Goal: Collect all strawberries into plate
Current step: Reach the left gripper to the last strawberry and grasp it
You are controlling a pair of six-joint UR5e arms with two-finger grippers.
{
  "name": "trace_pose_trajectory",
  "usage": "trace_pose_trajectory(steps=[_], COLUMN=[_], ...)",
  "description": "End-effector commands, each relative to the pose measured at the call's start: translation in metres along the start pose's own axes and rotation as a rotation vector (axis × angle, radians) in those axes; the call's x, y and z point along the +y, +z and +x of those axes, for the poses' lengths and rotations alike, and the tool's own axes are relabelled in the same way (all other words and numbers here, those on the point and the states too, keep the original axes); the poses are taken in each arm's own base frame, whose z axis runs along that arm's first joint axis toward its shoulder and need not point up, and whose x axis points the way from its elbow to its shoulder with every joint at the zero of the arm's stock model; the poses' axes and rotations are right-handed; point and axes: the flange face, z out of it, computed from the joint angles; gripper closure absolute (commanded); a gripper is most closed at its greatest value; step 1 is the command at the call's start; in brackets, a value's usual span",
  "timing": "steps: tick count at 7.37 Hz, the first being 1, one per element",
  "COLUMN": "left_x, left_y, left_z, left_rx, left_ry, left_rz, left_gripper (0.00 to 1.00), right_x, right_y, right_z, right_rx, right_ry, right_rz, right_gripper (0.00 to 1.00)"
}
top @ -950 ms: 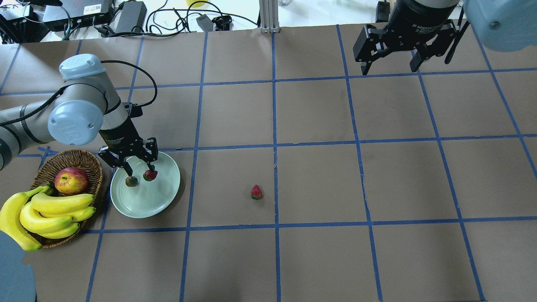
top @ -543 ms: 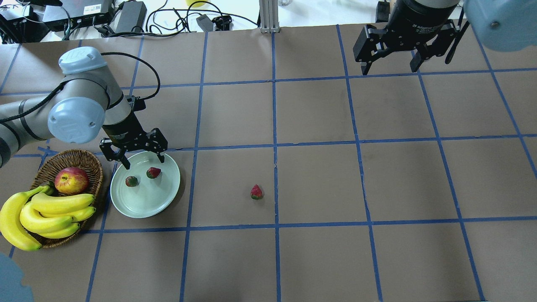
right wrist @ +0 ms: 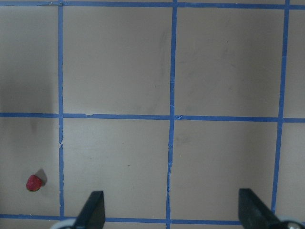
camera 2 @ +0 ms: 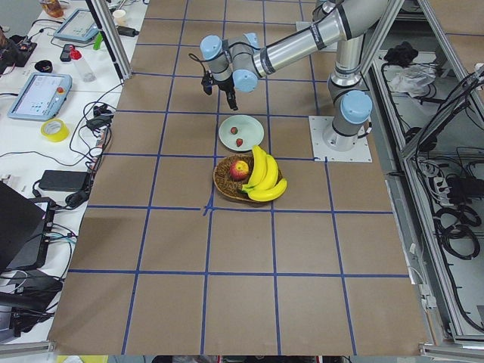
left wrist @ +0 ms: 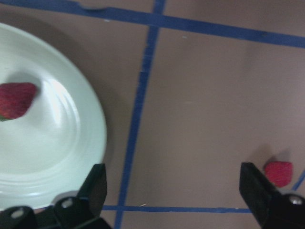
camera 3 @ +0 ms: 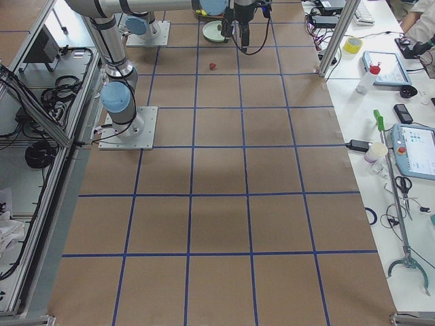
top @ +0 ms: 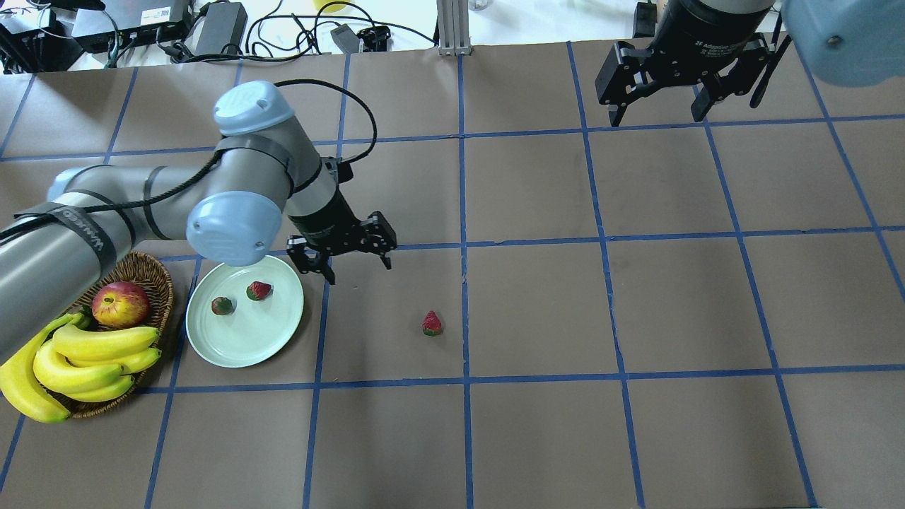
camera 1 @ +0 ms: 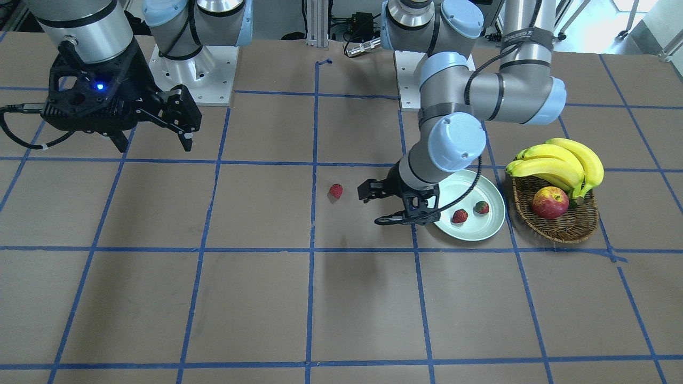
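Note:
Two strawberries [top: 259,290] [top: 222,305] lie on the pale green plate [top: 244,346]. A third strawberry [top: 432,324] lies on the brown table, to the right of the plate. My left gripper [top: 358,272] is open and empty, above the table just past the plate's right rim, between the plate and the loose strawberry. The left wrist view shows the plate [left wrist: 62,157] with one strawberry [left wrist: 16,99] and the loose strawberry [left wrist: 279,172] by the right finger. My right gripper [top: 657,119] is open and empty, high at the far right.
A wicker basket [top: 152,272] with an apple [top: 120,304] and bananas [top: 85,357] stands left of the plate, close to my left arm. Cables and electronics [top: 212,28] lie beyond the table's far edge. Blue tape lines grid the table.
My left gripper has lifted from the plate, with two strawberries lying there, and has swung right past the plate's rim. The right arm has not moved.

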Motion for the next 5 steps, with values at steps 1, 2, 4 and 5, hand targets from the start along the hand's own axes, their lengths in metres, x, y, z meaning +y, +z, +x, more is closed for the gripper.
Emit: trace_pose_trajectory(steps=[1, 2, 4, 5], left_x=[0.032, 0.038, 0.053, 0.058], left_y=[0.05, 0.07, 0.088, 0.096], left_z=[0.041, 0.045, 0.053, 0.048], left_rx=[0.037, 0.043, 0.012, 0.002], left_ry=[0.022, -0.001, 0.015, 0.012], left_rz=[0.038, 0.043, 0.015, -0.002], left_gripper=[0.0, 0.0, 0.1, 0.22], right_x=[0.0, 0.0, 0.001, 0.0], right_y=[0.0, 0.0, 0.002, 0.002], right_z=[-0.001, -0.001, -0.001, 0.0], right_rx=[0.0, -0.002, -0.002, -0.001], right_ry=[-0.001, -0.001, -0.003, -0.001], right_rz=[0.0, 0.0, -0.005, -0.005], right_gripper=[0.0, 0.0, 0.0, 0.0])
